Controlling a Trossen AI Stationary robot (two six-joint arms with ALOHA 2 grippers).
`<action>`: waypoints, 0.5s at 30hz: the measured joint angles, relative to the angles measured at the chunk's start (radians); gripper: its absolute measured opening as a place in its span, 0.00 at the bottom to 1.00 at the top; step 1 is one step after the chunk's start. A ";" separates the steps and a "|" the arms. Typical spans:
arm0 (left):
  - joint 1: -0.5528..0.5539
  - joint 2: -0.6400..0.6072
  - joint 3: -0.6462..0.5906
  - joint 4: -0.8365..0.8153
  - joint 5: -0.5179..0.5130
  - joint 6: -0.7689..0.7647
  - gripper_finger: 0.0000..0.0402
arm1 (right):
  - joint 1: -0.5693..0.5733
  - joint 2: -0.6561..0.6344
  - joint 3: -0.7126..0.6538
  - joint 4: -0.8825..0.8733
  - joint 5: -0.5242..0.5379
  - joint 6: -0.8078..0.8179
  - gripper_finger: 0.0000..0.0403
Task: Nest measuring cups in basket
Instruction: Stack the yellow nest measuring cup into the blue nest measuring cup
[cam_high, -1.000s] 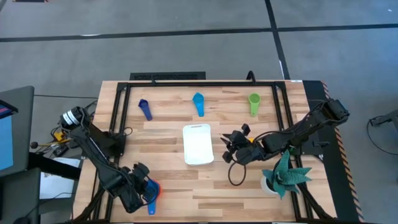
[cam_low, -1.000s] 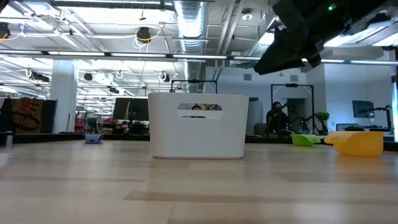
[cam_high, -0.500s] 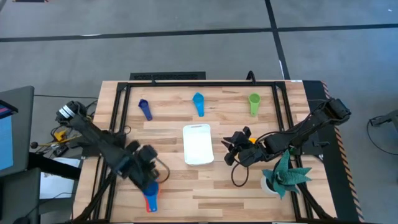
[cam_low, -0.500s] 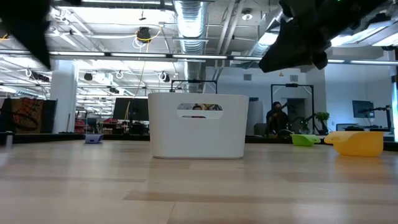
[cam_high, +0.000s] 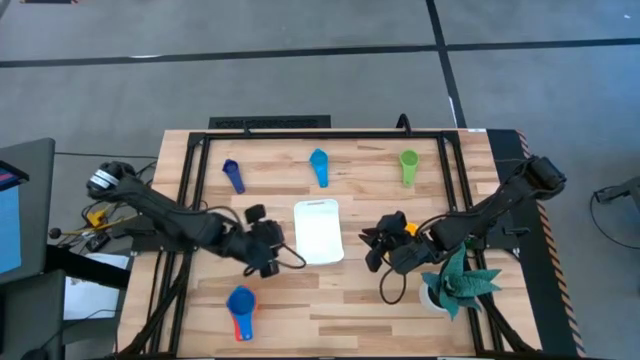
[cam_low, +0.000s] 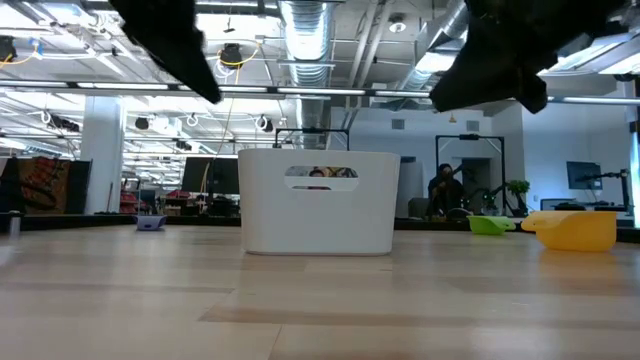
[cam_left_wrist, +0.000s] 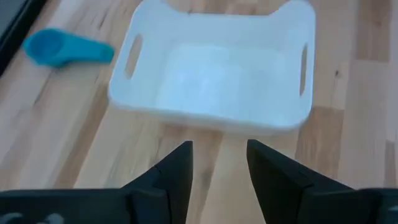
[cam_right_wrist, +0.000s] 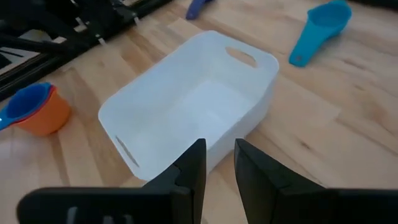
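Note:
The white basket (cam_high: 318, 232) stands mid-table. My left gripper (cam_high: 272, 250) hovers open just left of it, fingers aimed at its wall (cam_left_wrist: 211, 118), nothing between them. My right gripper (cam_high: 376, 248) hovers on the basket's right side, its fingers (cam_right_wrist: 189, 171) a narrow gap apart with nothing between them. A blue cup (cam_high: 240, 298) sits nested in an orange cup (cam_right_wrist: 48, 115) near the front left. Dark blue (cam_high: 233, 175), light blue (cam_high: 319, 167) and green (cam_high: 408, 166) cups lie along the far side. A yellow cup (cam_low: 575, 230) rests on the table by the right arm.
A teal folded-paper plant (cam_high: 458, 280) stands at the front right, close under the right arm. A dark metal frame (cam_high: 320, 135) runs along the far edge and down both sides. Bare wood lies between the basket and the near edge.
My left gripper has let go of the blue cup, which stays nested in the orange cup at the front left. It has risen, rolled and swung toward the table's right and far side, ending beside the basket.

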 joint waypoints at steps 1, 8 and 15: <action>0.016 0.002 -0.011 0.036 0.015 0.037 0.35 | 0.000 -0.009 0.000 -0.030 -0.006 0.023 0.27; 0.168 0.001 -0.033 0.210 0.172 0.201 0.35 | 0.041 -0.103 0.001 -0.293 -0.036 0.204 0.27; 0.280 0.079 -0.033 0.427 0.264 0.246 0.35 | 0.062 -0.190 0.001 -0.576 -0.087 0.369 0.27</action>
